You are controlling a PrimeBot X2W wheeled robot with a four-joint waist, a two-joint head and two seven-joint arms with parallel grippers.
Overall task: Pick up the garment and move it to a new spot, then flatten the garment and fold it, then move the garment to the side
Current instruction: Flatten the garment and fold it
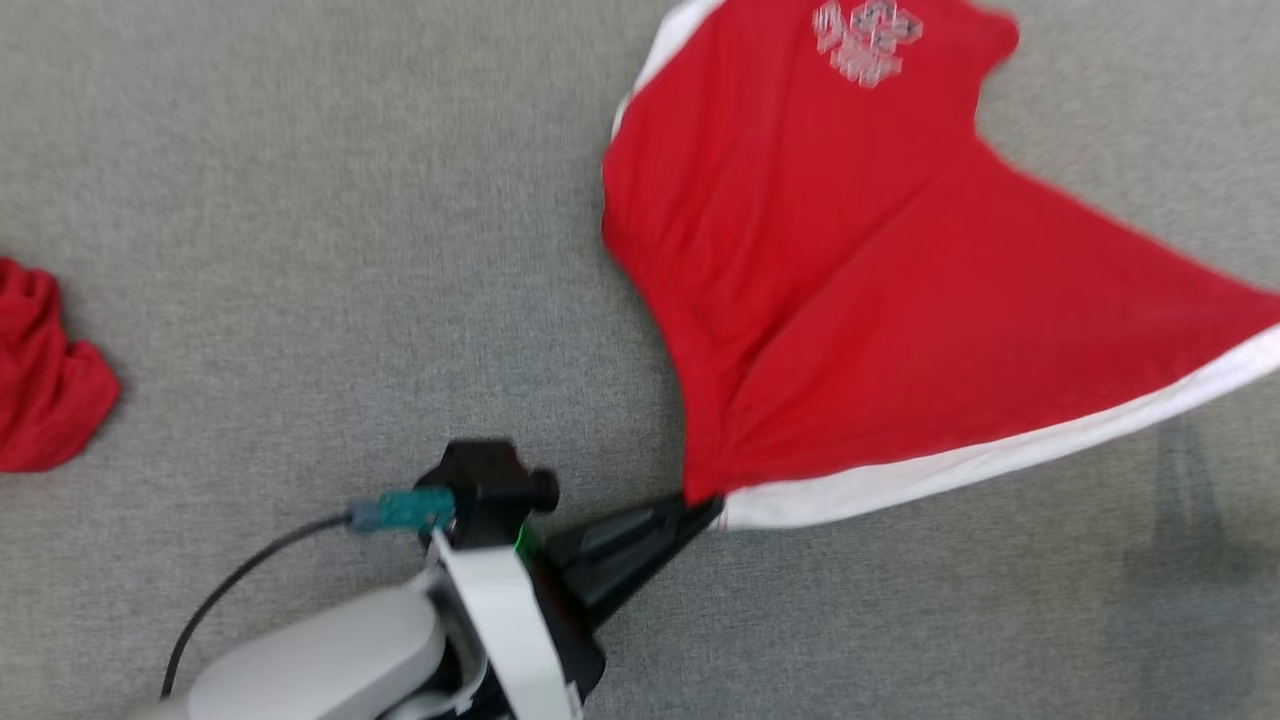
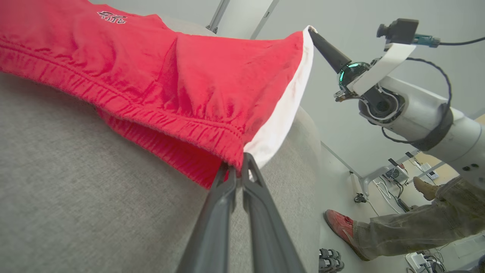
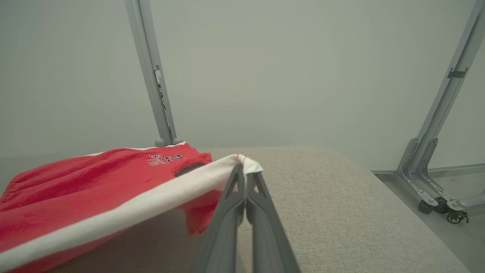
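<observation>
Left end effector [image 2: 238, 167] and right end effector [image 3: 246, 172] clamp the garment [image 1: 850, 300] (white-striped).

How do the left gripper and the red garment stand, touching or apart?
Touching. The left wrist view shows the left gripper shut on the red garment, its gathered corner pinched with no gap.

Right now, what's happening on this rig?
The robot holds the red shorts by two corners. The left fingers are shut on the waistband end of the white side stripe, the right fingers on the stripe's other end. That edge is lifted and stretched between them; the rest lies on the grey padded table. No fold yet. Another red cloth lies crumpled off to the robot's left. A person's legs stand beside the table.
</observation>
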